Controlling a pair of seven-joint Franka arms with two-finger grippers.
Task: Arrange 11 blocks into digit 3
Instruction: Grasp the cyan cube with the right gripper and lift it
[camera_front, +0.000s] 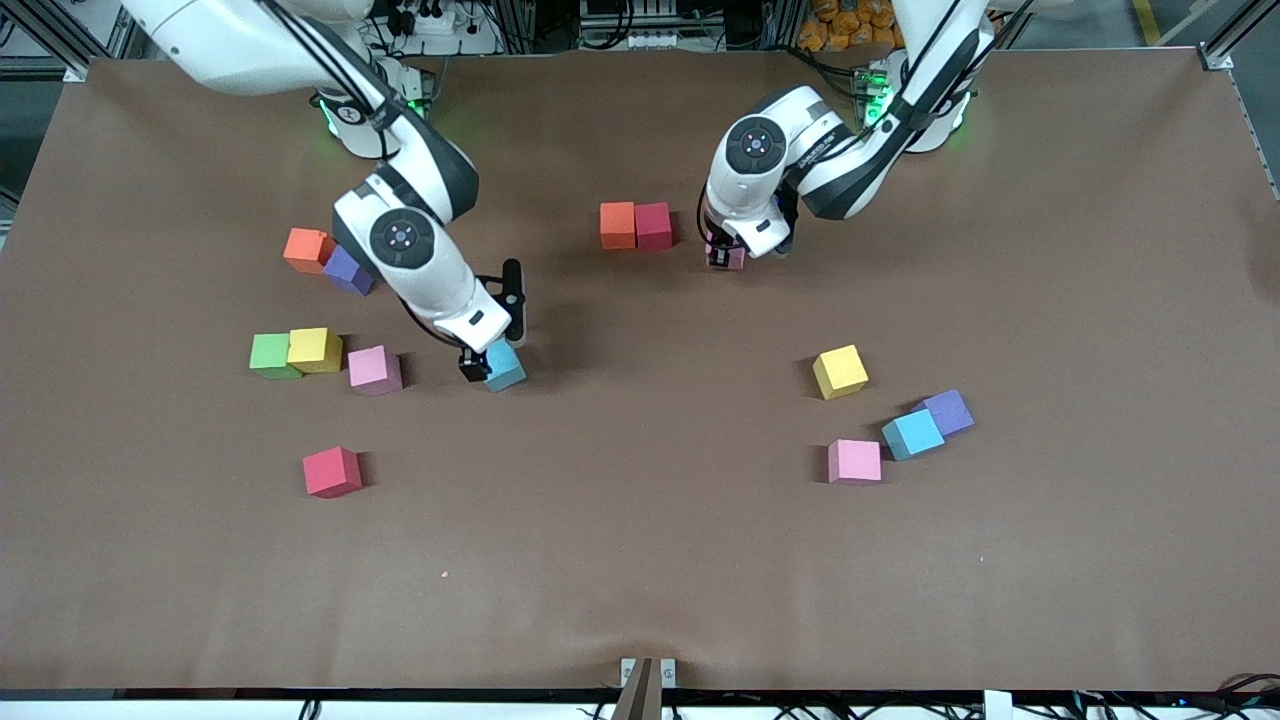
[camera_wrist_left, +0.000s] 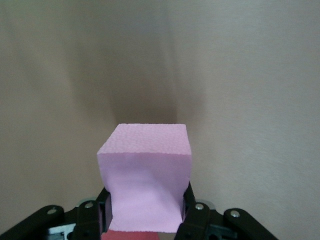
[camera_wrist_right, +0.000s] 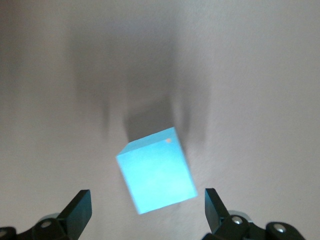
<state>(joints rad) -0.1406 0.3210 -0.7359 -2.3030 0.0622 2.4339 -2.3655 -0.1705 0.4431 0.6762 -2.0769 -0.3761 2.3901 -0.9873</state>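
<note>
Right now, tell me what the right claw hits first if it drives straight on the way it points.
Likely the blue block: the open right claw points down at it, one finger on each side. Its height above it is unclear.

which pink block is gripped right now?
The pink block clamped in the left gripper, beside the red block. The other two pink blocks sit free on the table.

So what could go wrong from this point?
1. The left gripper squeezes its pink cube until the foam pinches in; on release beside the red cube it may spring back and nudge the orange-red pair out of line.
2. The blue cube sits turned at an angle between the right gripper's open fingers, so closing may twist it or catch its corners.
</note>
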